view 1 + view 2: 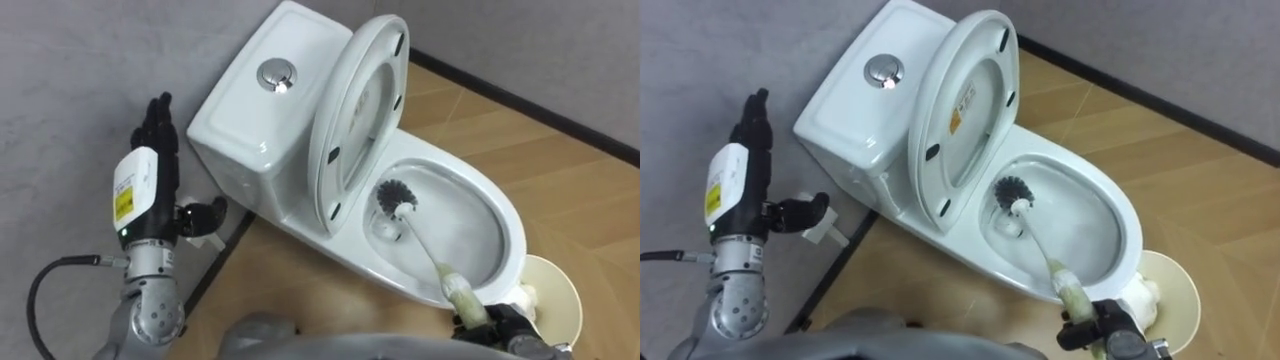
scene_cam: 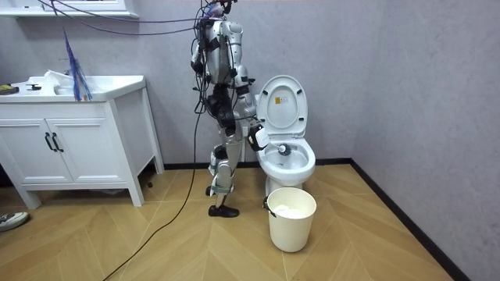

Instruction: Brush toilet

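A white toilet (image 1: pixel 506 222) stands with its lid and seat (image 1: pixel 362 100) raised against the tank (image 1: pixel 245 115). A toilet brush (image 1: pixel 397 198) with black bristles rests deep in the bowl, near the back under the seat. Its white shaft runs down-right to a pale handle (image 1: pixel 463 293). My right hand (image 1: pixel 508 328) is at the lower edge, curled round that handle. My left hand (image 1: pixel 158 160) is held up left of the tank, fingers straight, touching nothing. In the room view I stand at the toilet (image 2: pixel 286 160) on the room view's left of it.
A cream bucket (image 1: pixel 556 300) stands on the wooden floor right in front of the bowl, also seen as the bucket (image 2: pixel 291 217) in the room view. A grey wall lies behind the tank. A white vanity cabinet (image 2: pixel 74 136) stands at the room view's left.
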Controlling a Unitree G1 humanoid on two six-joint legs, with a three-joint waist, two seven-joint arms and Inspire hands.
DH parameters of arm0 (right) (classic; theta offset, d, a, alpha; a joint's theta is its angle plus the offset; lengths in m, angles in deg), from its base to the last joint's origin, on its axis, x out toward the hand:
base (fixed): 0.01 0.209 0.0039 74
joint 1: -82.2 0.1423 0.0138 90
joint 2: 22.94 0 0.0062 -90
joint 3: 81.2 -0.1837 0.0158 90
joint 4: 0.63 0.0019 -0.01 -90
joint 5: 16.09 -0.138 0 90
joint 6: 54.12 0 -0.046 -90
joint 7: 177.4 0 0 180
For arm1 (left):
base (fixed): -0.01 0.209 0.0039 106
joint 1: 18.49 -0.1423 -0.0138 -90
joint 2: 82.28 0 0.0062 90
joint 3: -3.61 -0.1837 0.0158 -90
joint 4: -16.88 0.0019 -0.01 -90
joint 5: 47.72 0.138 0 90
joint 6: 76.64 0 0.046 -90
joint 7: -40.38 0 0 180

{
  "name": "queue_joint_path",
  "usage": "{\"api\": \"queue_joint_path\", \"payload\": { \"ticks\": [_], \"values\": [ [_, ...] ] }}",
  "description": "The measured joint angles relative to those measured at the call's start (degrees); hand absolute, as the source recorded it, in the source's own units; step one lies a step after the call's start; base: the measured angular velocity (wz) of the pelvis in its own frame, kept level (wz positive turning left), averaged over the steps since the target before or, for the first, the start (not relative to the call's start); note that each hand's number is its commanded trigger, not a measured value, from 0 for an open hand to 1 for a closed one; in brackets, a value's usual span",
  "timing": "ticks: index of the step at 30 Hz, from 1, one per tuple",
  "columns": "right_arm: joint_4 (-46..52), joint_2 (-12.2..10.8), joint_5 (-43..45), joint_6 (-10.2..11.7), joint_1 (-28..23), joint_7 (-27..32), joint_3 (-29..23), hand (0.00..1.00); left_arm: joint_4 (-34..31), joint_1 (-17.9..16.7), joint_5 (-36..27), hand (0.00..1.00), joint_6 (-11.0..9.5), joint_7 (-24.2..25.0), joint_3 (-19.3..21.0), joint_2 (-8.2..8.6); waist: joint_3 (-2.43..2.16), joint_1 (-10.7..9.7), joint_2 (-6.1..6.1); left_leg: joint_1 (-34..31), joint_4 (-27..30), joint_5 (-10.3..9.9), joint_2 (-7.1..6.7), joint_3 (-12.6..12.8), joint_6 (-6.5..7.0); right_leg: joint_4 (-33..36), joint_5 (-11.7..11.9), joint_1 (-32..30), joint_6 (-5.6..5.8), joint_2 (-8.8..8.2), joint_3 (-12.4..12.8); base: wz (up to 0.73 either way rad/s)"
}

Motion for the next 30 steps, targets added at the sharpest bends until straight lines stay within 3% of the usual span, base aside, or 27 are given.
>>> {"api": "queue_joint_path", "payload": {
  "ticks": [2,5,8,12,16,19,22,25,28,30],
  "values": [
    [0.01,0.1,1.33,0.0,-0.07,-0.04,-0.06,1.0,0.91,-0.03,0.91,0.0,0.21,0.0,-0.38,-0.15,0.07,-0.87,0.02,-0.21,0.04,0.09,0.04,0.01,-0.03,0.28,0.0,-0.32,0.0,-0.02,0.05,0.0],
    [0.14,0.81,4.16,-0.16,-0.21,-0.14,-0.07,1.0,1.33,-0.01,2.44,0.0,0.35,-0.02,-1.24,-1.72,0.02,-2.04,0.03,-1.48,-0.04,0.39,0.07,0.25,-0.03,0.48,0.01,-1.75,-0.03,-0.04,0.17,-0.03],
    [-0.33,1.1,6.79,-1.42,-0.36,-0.47,-0.1,1.0,2.84,0.49,3.74,0.0,0.57,-0.77,-1.28,-2.39,-0.01,-3.08,0.08,-2.0,-0.33,0.63,0.08,0.36,-0.05,0.55,0.1,-2.42,-0.18,-0.04,0.31,-0.01],
    [-1.57,1.59,11.9,-2.58,0.71,-0.13,-0.09,1.0,9.24,4.95,6.39,0.0,2.2,-1.71,-2.27,-2.46,-0.09,-3.62,0.52,-3.82,0.44,0.68,0.05,1.06,-0.09,1.75,0.14,-4.71,-0.25,-0.05,1.2,-0.05],
    [-1.5,3.39,17.36,-2.65,4.39,0.98,0.43,1.0,14.82,9.9,6.65,0.0,2.4,-2.21,-4.8,-2.67,0.14,-3.84,1.0,-7.39,2.04,0.94,0.08,1.37,0.15,4.11,0.04,-8.89,-0.48,-0.73,1.97,-0.11],
    [-1.15,5.35,22.21,-3.12,7.85,1.64,3.31,1.0,16.71,12.54,6.8,0.0,2.46,-3.44,-5.85,-2.9,0.65,-2.66,0.55,-9.88,3.49,1.0,0.13,2.54,0.26,6.91,-0.07,-12.35,-0.61,-1.4,2.55,-0.14],
    [-0.56,8.5,28.95,-3.79,13.21,3.99,6.26,1.0,20.15,18.71,8.0,0.0,1.66,-5.11,-8.51,-5.12,1.48,-0.39,0.21,-15.36,6.58,1.01,0.11,2.47,0.31,9.62,-0.14,-17.5,-1.12,-1.72,2.95,0.01],
    [0.28,10.42,31.65,-3.83,18.0,5.7,9.36,1.0,22.77,22.8,8.56,0.0,1.6,-7.44,-11.61,-7.6,1.87,-0.11,0.31,-19.85,8.74,1.08,0.13,2.31,0.39,12.36,-0.06,-21.74,-1.55,-2.15,2.61,0.05],
    [1.23,11.31,32.21,-3.81,20.73,7.45,10.45,1.0,24.39,25.76,10.09,0.0,1.82,-9.44,-13.3,-8.89,2.06,0.35,0.26,-23.03,9.49,1.79,-0.14,2.13,0.51,13.84,0.1,-25.16,-1.91,-2.78,2.48,0.01],
    [2.96,11.76,34.49,-4.98,22.2,8.93,10.89,1.0,24.89,27.56,12.24,0.0,1.97,-11.09,-13.58,-9.34,2.19,0.98,0.13,-26.08,10.46,2.19,-0.04,2.45,0.5,14.7,0.4,-28.11,-2.38,-2.85,2.53,0.0]
  ]
}}
